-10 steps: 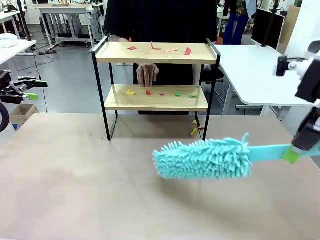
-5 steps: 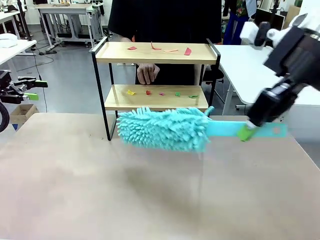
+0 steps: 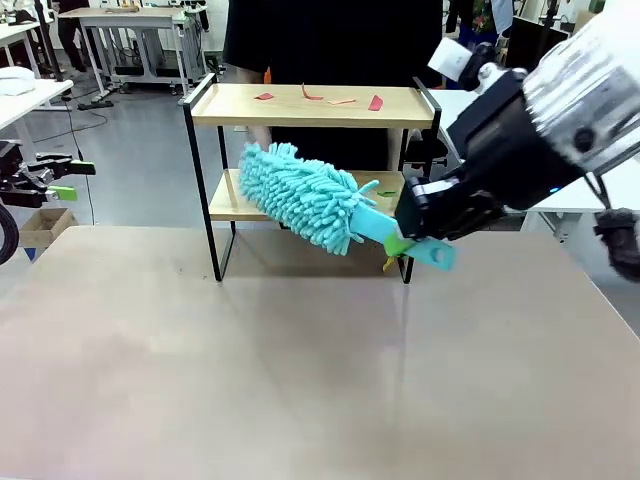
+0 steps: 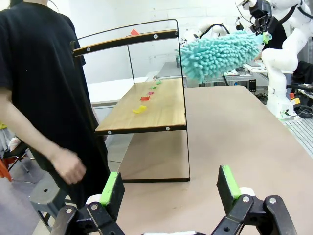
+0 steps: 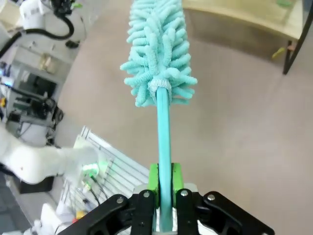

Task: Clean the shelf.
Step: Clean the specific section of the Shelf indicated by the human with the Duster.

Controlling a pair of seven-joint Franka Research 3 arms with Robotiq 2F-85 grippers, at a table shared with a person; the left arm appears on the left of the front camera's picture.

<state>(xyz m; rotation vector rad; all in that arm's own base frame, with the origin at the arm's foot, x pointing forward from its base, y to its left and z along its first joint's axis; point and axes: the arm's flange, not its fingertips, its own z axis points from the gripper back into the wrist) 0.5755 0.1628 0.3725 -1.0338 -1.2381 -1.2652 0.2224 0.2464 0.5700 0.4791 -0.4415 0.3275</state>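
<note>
The table (image 3: pixel 250 380) takes up the near ground of the front view; a person (image 3: pixel 330 40) in black stands behind its far edge at twelve o'clock. The shelf (image 3: pixel 230 105) stands at that far edge, about twelve o'clock from table centre, upright, both boards level.

It looks light: two stiff wooden boards in a thin metal frame on narrow feet. A sideways push would probably slide or tip it; any steadying hold belongs on a raised end rail or a corner post, not on a board edge.

The duster (image 3: pixel 300 195) is held in front of the lower board, its fluffy head aimed toward ten o'clock from the grip; whether it touches the board I cannot tell. The head is soft and will give, so it needs light pressure only; the flat handle is smooth and could twist in the pads.

The right gripper (image 3: pixel 400 243) is clamped tight on the handle's end; the left gripper (image 3: pixel 72 180) hangs at nine o'clock, off the table's left side, spread wide and empty.

Paper scraps (image 3: pixel 376 102) lie on both boards, and a few on the table by the right front foot at five o'clock of the shelf; they are featherweight and apt to scatter.
</note>
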